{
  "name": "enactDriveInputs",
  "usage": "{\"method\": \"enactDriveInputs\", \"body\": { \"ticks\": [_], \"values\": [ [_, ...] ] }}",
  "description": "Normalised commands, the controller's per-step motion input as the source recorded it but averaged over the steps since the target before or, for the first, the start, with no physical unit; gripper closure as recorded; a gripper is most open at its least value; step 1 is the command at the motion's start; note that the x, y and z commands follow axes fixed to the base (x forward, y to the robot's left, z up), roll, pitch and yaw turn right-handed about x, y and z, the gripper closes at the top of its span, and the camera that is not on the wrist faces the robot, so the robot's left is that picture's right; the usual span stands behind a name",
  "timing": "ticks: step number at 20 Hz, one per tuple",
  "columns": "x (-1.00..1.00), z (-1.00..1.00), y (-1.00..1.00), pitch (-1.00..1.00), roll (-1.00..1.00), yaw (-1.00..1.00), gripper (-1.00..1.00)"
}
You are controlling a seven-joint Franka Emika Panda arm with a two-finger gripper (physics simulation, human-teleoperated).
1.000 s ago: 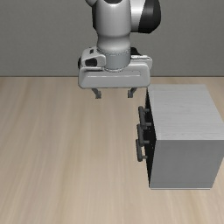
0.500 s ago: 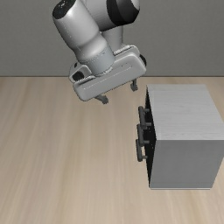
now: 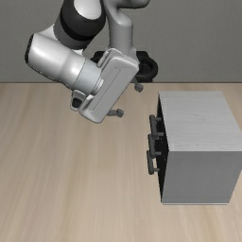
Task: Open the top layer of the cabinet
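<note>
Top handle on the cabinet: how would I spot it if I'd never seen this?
Find the grey cabinet on the wooden surface at the exterior view's right. Black handles line its side facing the exterior view's left. The top handle is the uppermost of them in that view.

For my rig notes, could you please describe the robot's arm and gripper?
The arm has rounded, glossy light-grey links with black joint sections. The gripper has a flat, boxy light-grey body and two short dark fingers.

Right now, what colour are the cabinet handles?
Black handles, best seen in the exterior view on the grey cabinet.
</note>
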Motion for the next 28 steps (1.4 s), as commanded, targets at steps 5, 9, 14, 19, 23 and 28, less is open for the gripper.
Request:
{"method": "enactDriveInputs", "body": {
  "ticks": [5,9,14,19,23,28],
  "values": [
    [0.00,0.00,0.00,0.00,0.45,0.00,-1.00],
    [0.00,0.00,0.00,0.00,0.45,0.00,-1.00],
    [0.00,-0.80,0.00,0.00,0.04,0.00,-1.00],
    [0.00,-0.60,0.40,0.00,0.00,0.00,-1.00],
    [0.00,0.00,1.00,0.00,0.00,0.00,-1.00],
    [0.00,0.40,0.60,0.00,0.00,0.00,-1.00]
  ]
}}
